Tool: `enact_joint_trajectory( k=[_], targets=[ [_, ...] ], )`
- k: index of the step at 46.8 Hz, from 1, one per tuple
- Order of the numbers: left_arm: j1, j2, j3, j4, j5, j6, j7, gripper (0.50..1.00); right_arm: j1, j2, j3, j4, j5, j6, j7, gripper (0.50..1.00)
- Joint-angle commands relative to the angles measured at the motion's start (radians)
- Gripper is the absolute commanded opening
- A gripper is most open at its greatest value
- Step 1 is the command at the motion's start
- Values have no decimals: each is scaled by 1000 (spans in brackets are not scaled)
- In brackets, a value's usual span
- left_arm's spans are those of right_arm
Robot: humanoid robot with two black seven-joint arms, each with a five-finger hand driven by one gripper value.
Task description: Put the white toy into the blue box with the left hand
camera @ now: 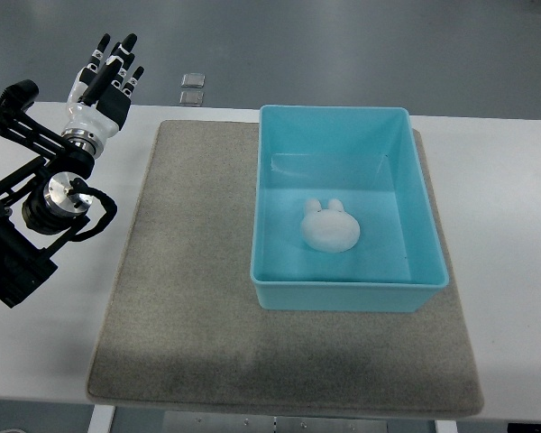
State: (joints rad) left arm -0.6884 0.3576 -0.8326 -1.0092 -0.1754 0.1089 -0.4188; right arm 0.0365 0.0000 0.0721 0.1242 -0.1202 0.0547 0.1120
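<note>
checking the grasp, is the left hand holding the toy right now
No, the left hand is empty with fingers spread at the table's far left, while the toy lies inside the box.

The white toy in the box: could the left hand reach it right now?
Probably yes. The toy lies uncovered in the open box, and the left hand is empty, with only bare mat between.

You get even, bright overhead light, sharp focus throughout. Soft glare streaks the blue box floor; its walls cast faint inner shadows. The grey mat darkens slightly along its near edge.
</note>
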Motion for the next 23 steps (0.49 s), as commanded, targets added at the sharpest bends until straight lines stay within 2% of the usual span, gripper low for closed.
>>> enact_joint_trajectory(
  k=[1, 12, 23],
  targets=[
    [4, 0, -6, 0, -18, -3, 0, 1000, -1, 0, 0, 0, 1, 1, 0, 936],
    [40, 9, -28, 0, -55, -52, 0, 1000, 0, 0, 0, 0, 1, -1, 0, 936],
    [46, 11, -57, 0, -53, -49, 0, 1000, 0, 0, 2, 8, -2, 10, 0, 936]
  ],
)
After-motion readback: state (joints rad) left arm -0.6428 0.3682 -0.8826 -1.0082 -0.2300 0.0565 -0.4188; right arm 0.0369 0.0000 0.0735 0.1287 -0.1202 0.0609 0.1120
